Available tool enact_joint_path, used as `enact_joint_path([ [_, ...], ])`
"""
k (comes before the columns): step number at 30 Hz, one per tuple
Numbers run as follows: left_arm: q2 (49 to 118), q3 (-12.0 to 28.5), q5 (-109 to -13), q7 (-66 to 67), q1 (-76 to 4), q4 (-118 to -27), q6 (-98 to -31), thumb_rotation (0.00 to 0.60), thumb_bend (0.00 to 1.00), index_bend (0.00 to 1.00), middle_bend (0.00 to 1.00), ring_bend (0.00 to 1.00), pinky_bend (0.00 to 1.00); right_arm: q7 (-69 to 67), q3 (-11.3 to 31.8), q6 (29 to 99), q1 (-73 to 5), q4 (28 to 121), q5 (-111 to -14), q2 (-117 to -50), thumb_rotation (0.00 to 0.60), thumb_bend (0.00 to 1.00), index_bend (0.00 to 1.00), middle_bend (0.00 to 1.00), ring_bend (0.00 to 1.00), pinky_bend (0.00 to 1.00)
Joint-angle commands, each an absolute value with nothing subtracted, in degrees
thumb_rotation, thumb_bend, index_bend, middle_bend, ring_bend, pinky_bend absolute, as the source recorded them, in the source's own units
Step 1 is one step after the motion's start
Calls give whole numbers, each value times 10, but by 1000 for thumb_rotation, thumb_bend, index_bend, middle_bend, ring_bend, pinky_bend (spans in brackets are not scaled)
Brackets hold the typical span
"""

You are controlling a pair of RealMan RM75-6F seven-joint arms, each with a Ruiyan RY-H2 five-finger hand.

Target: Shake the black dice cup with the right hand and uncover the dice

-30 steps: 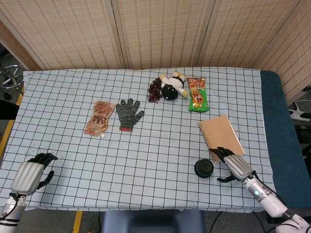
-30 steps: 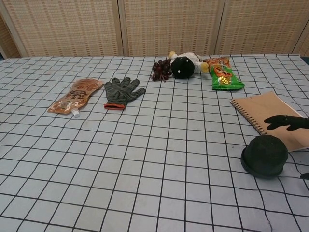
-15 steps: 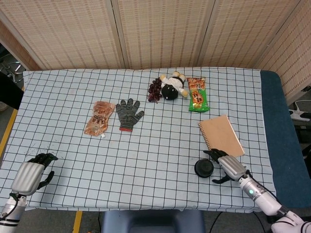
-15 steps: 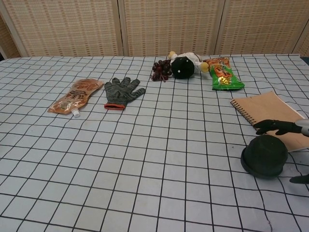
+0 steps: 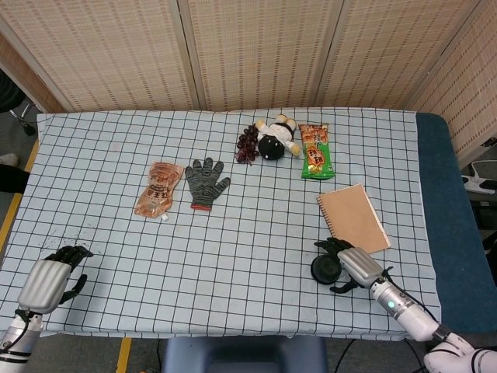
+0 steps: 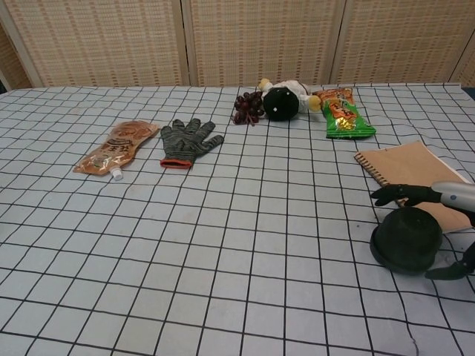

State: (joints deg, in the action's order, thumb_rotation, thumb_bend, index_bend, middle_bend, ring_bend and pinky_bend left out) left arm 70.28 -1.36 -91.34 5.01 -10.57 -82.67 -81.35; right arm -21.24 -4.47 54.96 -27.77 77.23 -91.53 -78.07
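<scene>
Near the front right of the table (image 5: 233,249), the cup (image 5: 324,269) sits upside down on the checked cloth, just in front of the notebook (image 5: 353,217). The right hand (image 5: 351,264) has slid closer to the cup than it was a moment ago. Before, it lay over the notebook's near edge, a little way from the cup. Now its fingers (image 6: 393,194) are spread wide and reach around the back of the cup, and the thumb sits at the front right side. The hand is not holding the cup yet; I cannot tell if the fingers touch it. The cup has not moved.

At the front left corner, the left hand (image 5: 50,278) rests by the table edge with its fingers curled in and nothing in them. It has stayed in the same spot.

Everything else lies where it was. The glove (image 5: 206,183) is beside the pouch (image 5: 158,189). At the back are the grapes (image 5: 248,144), the plush toy (image 5: 275,140) and the green snack bag (image 5: 316,151).
</scene>
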Motion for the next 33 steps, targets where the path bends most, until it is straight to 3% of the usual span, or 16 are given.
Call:
enact_joint_path([
  [1,703,-14,-913,50,-106,-828,-813,600,418,321,274,259,532,-211,-45,544,-280,774,-911,-780,600,48,96,83,0,106],
  [8,702,-13,-913,49,-105,-828,-813,600,418,320,274,260,532,-213,-47,533,-286,777,-904,-781,600,48,139,158,16,179],
  [21,700,-13,-917,46,-103,-830,-819,600,418,320,274,262,532,-203,-49,526,-289,782,-895,-780,600,48,187,164,22,184],
  [33,700,-13,-917,46,-102,-829,-820,600,417,321,274,267,532,-173,-44,553,-276,778,-888,-782,600,118,435,399,246,365],
])
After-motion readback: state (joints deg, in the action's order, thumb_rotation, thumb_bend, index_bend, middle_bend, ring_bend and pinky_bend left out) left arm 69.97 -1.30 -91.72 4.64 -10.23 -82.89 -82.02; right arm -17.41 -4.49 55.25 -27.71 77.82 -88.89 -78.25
